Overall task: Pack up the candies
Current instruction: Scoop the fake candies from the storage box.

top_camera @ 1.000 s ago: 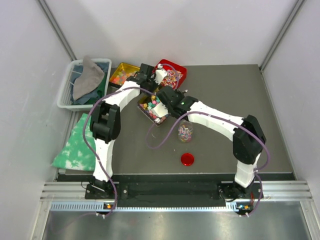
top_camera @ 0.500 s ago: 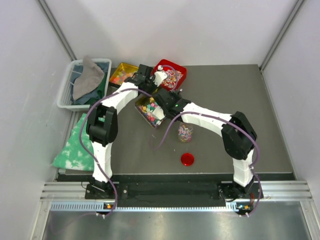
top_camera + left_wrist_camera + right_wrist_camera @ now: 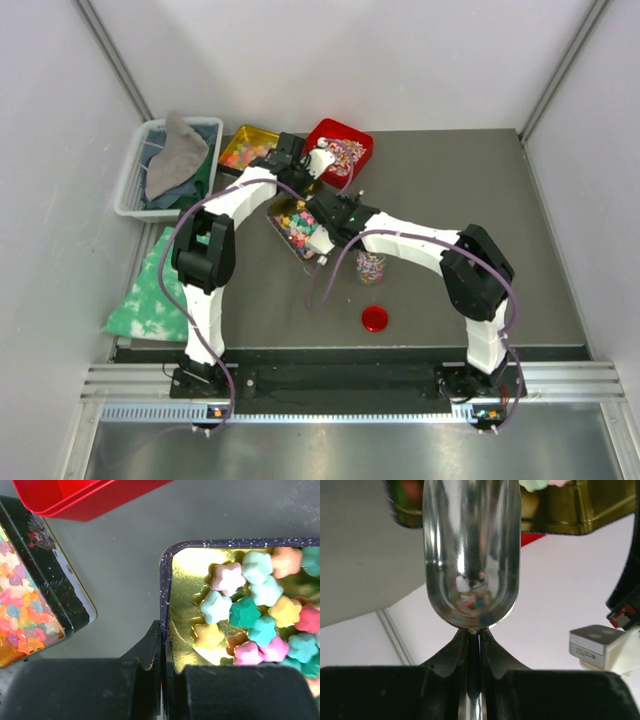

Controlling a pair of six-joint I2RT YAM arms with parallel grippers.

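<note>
Grey tabletop (image 3: 480, 190), walled on three sides. Item one: purple-rimmed tin (image 3: 165, 575) with a gold interior, set aslant near the centre, holding pastel star candies (image 3: 252, 612). The left fingers (image 3: 148, 650) are pressed together on its back rim, one inside the wall and one outside, just beside the rounded corner. Item two: polished metal scoop (image 3: 470, 555). The right fingers (image 3: 447, 655) are clamped on its narrow handle, with the bowl pointing away toward the tin's gold wall. Item three: black-sided tin (image 3: 55, 575) of orange-yellow gummy candies (image 3: 22, 622), at the back left. Item four: red tray (image 3: 326, 129) of small mixed candies (image 3: 347, 152), at the back edge. A wedge of bare tabletop separates these three containers, and none of them touch. Item five: clear jar (image 3: 371, 266), partly filled with candies, upright and just right of the held tin. Item six: red lid (image 3: 375, 319), flat and near the jar's front. A broad stretch of tabletop runs from the jar to the right-hand edge. Off the left edge are a basket (image 3: 128, 190) of cloths and a green cloth (image 3: 145, 290).
</note>
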